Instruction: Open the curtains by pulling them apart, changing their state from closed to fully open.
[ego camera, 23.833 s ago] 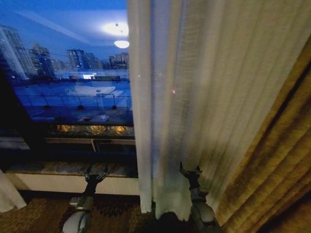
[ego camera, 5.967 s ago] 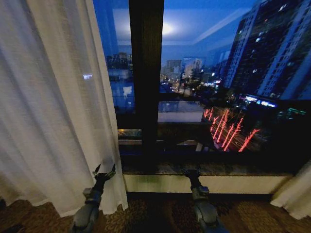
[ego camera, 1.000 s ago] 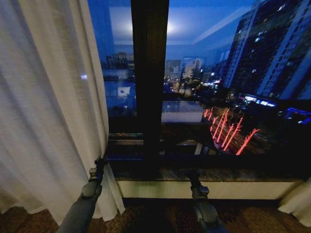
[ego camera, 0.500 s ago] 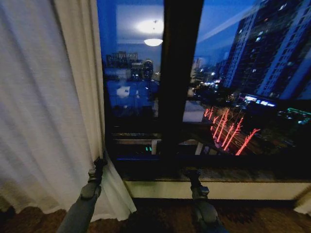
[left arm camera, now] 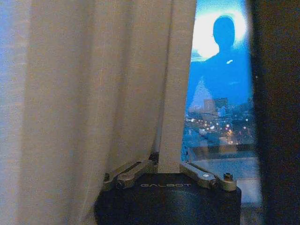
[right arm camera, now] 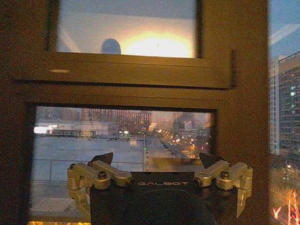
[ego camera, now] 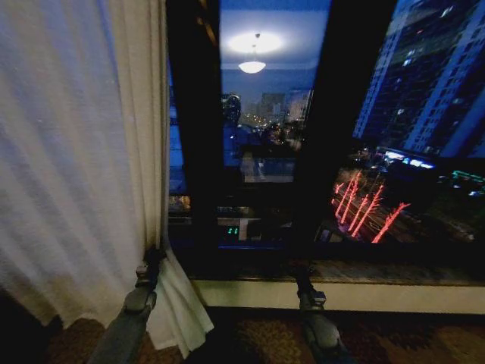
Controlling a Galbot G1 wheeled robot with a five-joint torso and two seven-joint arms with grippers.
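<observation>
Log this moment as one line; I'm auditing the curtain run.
left end effector: shut on sheer off-white pleated curtain edge | right end effector: open, facing dark-framed window

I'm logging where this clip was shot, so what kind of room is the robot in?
Probably a high-rise hotel room or apartment at dusk. A floor-length sheer curtain hangs beside a large dark-framed window overlooking lit city towers, with patterned carpet below the sill.
</observation>
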